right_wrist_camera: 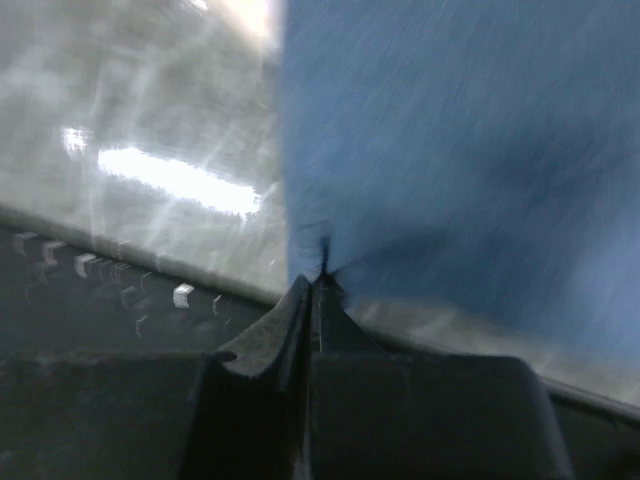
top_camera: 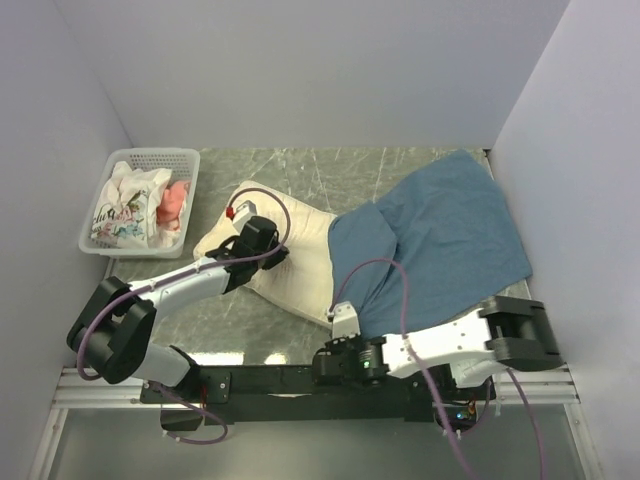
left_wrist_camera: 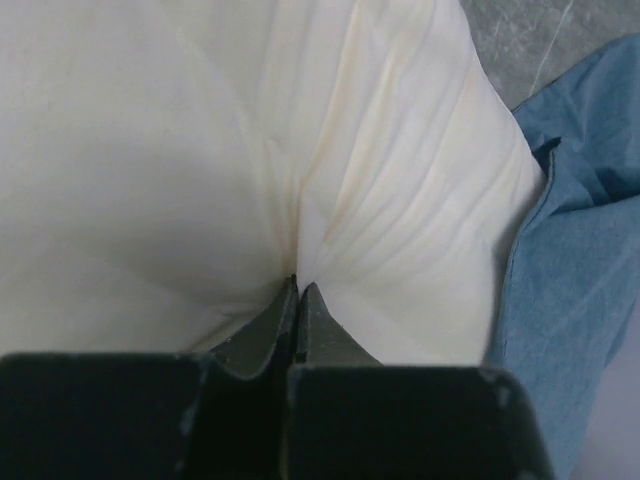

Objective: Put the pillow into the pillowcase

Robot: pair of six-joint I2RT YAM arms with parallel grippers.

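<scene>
The cream pillow lies slantwise on the table's middle. My left gripper is on its top face, shut on a pinched fold of the pillow, its tips buried in the crease. The blue pillowcase spreads out to the right, and its left edge lies against the pillow's right end. My right gripper sits low at the table's near edge, shut on the near left corner of the pillowcase. Whether the pillow's end is inside the case cannot be told.
A white plastic basket at the back left holds a printed white cloth and pink fabric. White walls close in the left, back and right. The black rail carrying the arm bases runs along the near edge.
</scene>
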